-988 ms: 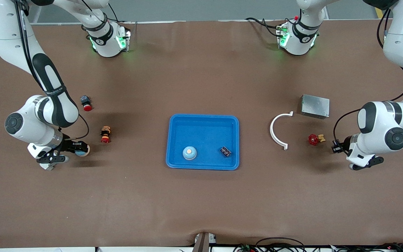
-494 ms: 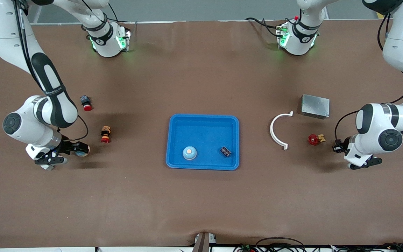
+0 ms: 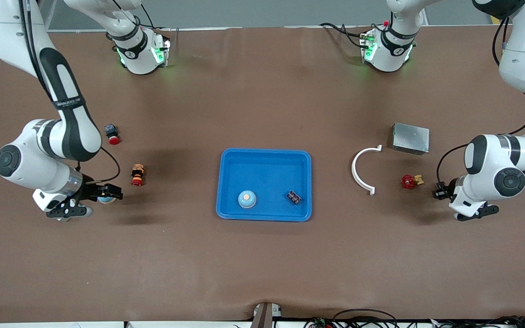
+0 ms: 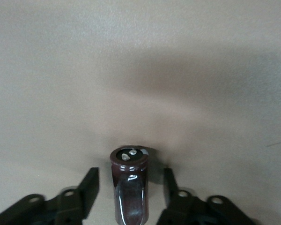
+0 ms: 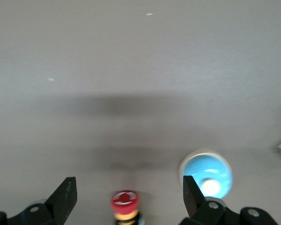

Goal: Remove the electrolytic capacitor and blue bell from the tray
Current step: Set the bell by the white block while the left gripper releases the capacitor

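The brown, matte bench [image 3: 262, 264] carries a shallow blue plastic tray [image 3: 226, 182] at its middle. In the tray sit a domed blue tray bell [image 3: 247, 199] and a small dark component [image 3: 294, 197], apart from each other.

Toward the left arm's end lie a grey metal box [image 3: 410, 138] and a white half-ring [image 3: 358, 171].

The left tool [image 3: 439, 191] is low at that end with its fingers spread. The glossy dark cylindrical capacitor [image 4: 129, 183] lies on its side between them, untouched.

The right tool [image 5: 126, 183] is spread wide at the right arm's end. The round blue bell [image 5: 206, 176] rests on the bench just beside one finger.
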